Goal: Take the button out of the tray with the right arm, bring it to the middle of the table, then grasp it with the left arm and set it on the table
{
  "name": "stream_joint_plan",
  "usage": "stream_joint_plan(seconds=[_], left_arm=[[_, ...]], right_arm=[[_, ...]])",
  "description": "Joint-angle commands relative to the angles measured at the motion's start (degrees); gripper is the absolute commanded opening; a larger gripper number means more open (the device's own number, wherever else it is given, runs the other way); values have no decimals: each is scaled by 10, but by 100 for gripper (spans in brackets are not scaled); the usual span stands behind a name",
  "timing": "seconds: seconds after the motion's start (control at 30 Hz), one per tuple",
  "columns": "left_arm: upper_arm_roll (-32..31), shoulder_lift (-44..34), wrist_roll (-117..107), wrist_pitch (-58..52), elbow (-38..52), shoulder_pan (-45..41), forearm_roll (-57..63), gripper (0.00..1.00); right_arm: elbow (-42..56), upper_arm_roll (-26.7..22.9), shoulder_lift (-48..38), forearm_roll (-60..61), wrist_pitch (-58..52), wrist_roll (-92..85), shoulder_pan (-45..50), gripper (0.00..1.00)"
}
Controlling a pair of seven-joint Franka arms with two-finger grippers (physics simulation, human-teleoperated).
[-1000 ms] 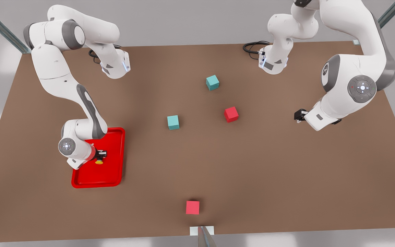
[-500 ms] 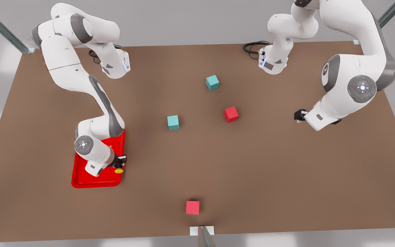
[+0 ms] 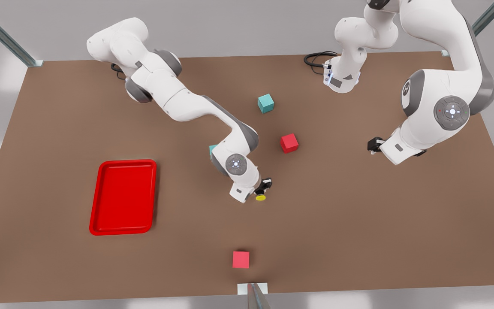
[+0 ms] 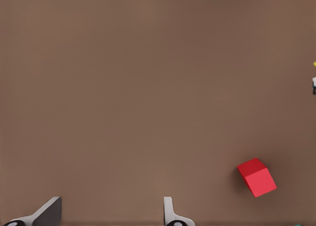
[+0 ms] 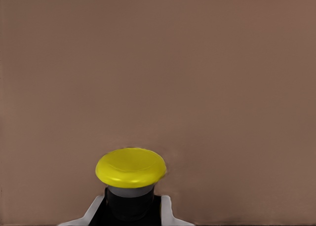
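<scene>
- Yellow on top and dark below, the button [image 3: 260,197] is up in the air over the middle of the table [image 3: 358,223], out of the tray [image 3: 123,197].
- The right gripper [image 3: 264,189] is clenched on the button; in the right wrist view its two fingers [image 5: 165,211] press on the dark body under the yellow cap [image 5: 131,167].
- The right arm [image 3: 187,103] reaches from the far edge of the tabletop out to the middle.
- The red tray sits flat near the tabletop's edge at the front view's left, well apart from the button.
- The left gripper [image 3: 373,144] hangs over the table toward the edge at the front view's right and waits; in the left wrist view its two fingers [image 4: 170,213] are spread wide with nothing between them.
- One red cube [image 3: 289,142] sits between the two grippers, a little toward the far edge; the left wrist view shows it too [image 4: 256,177].
- A teal cube [image 3: 266,103] is closer to the far edge.
- Another teal cube [image 3: 211,149] peeks out from behind the right arm.
- A second red cube [image 3: 241,259] sits close to the near edge, at its middle.
</scene>
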Motion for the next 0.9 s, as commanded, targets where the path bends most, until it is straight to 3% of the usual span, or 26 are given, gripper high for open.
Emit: stream_joint_plan(seconds=[0.0, 0.4, 0.43, 0.47, 0.5, 0.63, 0.67, 0.7, 0.77, 0.83, 0.87], left_arm=[[0, 0, 0, 3, 0, 0, 0, 100], [0, 4, 0, 5, 0, 1, 0, 100], [0, 4, 0, 5, 0, 1, 0, 100], [0, 4, 0, 5, 0, 1, 0, 100], [0, 4, 0, 5, 0, 1, 0, 100], [0, 4, 0, 5, 0, 1, 0, 100], [0, 4, 0, 5, 0, 1, 0, 100], [0, 4, 0, 5, 0, 1, 0, 100], [0, 4, 0, 6, 0, 1, 0, 100], [0, 17, -89, 6, 1, -23, 2, 100], [-1, 37, -272, 3, 1, -78, -2, 100]], right_arm=[[10, 0, 7, -4, -5, 440, 21, 38], [12, -20, 42, -4, 16, 449, 84, 41], [12, -21, 44, -4, 16, 448, 86, 58], [12, -23, 45, -4, 16, 443, 87, 94], [12, -24, 45, -4, 16, 442, 87, 100], [9, -18, 36, -1, 16, 437, 72, 100], [6, 15, 9, 5, 8, 422, 37, 100], [3, 16, -23, 4, -8, 419, 22, 100], [1, 41, -116, 6, -150, 337, -55, 100], [0, 57, -191, 7, -334, 115, -186, 100], [-78, 47, -267, 7, -344, 2, -248, 100]])
